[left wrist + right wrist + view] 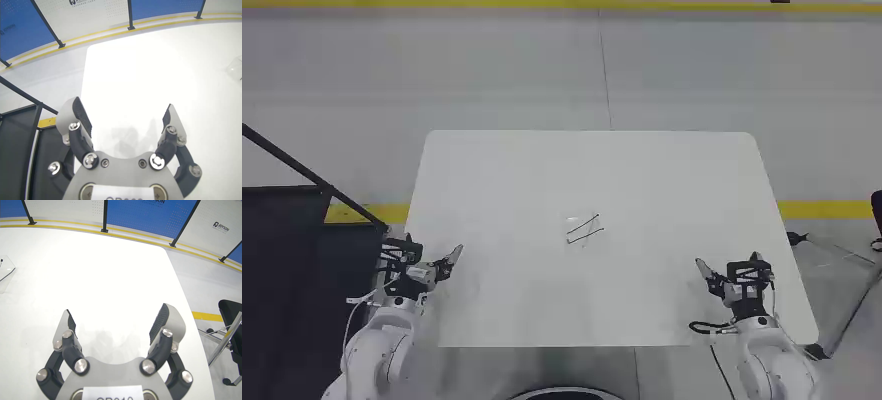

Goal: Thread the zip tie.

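left gripper [122,108] and right gripper [115,313] are spread wide, nothing held
zip tie [584,230] is laid untouched toward 12 o'clock, between them

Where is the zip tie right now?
Top view: the thin black plastic zip tie lies near the middle of the white table, between the left end effector and right end effector, touching neither.
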Controlling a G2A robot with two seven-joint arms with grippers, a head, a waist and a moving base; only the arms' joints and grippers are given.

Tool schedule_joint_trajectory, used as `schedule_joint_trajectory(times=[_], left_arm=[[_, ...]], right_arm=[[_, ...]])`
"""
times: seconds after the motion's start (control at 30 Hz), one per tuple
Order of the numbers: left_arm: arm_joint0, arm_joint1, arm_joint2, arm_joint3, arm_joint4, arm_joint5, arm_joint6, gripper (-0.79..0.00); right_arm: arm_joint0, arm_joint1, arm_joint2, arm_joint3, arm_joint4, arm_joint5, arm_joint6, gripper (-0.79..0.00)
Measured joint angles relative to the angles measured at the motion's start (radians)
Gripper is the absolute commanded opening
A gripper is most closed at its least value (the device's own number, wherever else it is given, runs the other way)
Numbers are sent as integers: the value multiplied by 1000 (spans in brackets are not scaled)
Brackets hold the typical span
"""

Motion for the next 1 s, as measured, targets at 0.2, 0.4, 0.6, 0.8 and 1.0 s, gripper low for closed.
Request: schedule_joint_trajectory(times=[0.2,0.4,0.6,0.8,1.0], left_arm=[[0,0,0,0,0,0,0,-1],[0,0,0,0,0,0,0,0],[-5,1,-23,-1,-73,-77,-3,0],[-12,5,-74,10,-258,-254,-12,0],[-31,8,-90,13,-309,-343,-29,0]], right_arm=[[0,0,0,0,0,0,0,0],[0,0,0,0,0,0,0,0],[29,9,10,2,5,-166,41,0],[108,21,8,29,58,-396,139,0],[193,26,-24,54,121,-533,236,0]])
